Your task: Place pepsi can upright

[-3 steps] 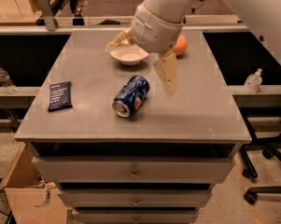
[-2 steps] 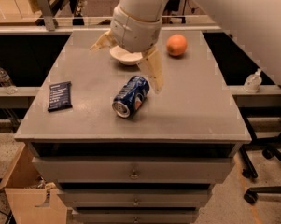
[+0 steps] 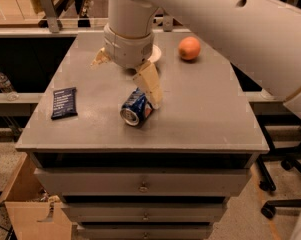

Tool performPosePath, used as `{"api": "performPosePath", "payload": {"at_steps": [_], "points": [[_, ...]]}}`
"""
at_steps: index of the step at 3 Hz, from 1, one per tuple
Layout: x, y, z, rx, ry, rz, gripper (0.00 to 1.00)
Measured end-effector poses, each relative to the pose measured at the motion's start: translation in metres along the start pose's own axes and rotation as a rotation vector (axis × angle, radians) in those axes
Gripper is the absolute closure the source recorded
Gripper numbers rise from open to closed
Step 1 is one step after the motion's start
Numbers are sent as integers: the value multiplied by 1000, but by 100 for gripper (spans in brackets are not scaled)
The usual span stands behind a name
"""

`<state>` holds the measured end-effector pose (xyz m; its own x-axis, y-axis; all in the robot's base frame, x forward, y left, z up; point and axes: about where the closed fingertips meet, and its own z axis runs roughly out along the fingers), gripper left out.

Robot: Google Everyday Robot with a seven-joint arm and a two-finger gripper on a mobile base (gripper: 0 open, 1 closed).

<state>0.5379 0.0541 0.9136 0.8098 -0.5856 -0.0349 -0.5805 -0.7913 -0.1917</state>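
Camera view: the small blue aluminium pepsi can lies on its side on the grey cabinet top. Just behind the can hangs the cream two-finger gripper, spread wide, one finger by the can's right flank, seemingly lining up to straddle it.

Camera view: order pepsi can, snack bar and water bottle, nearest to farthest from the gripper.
The gripper hangs over the table's middle.
1. pepsi can, just beside it
2. snack bar, table's left
3. water bottle, far left, off-table
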Motion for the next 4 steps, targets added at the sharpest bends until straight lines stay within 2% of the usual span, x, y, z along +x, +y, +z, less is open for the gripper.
{"api": "performPosePath", "payload": {"at_steps": [1,2,3,4], "points": [[-2,5,16,-25,25,48,0],[-3,11,25,-30,81,62,0],[-3,14,34,-43,132,38,0],[-1,17,46,-74,132,6,0]]}}
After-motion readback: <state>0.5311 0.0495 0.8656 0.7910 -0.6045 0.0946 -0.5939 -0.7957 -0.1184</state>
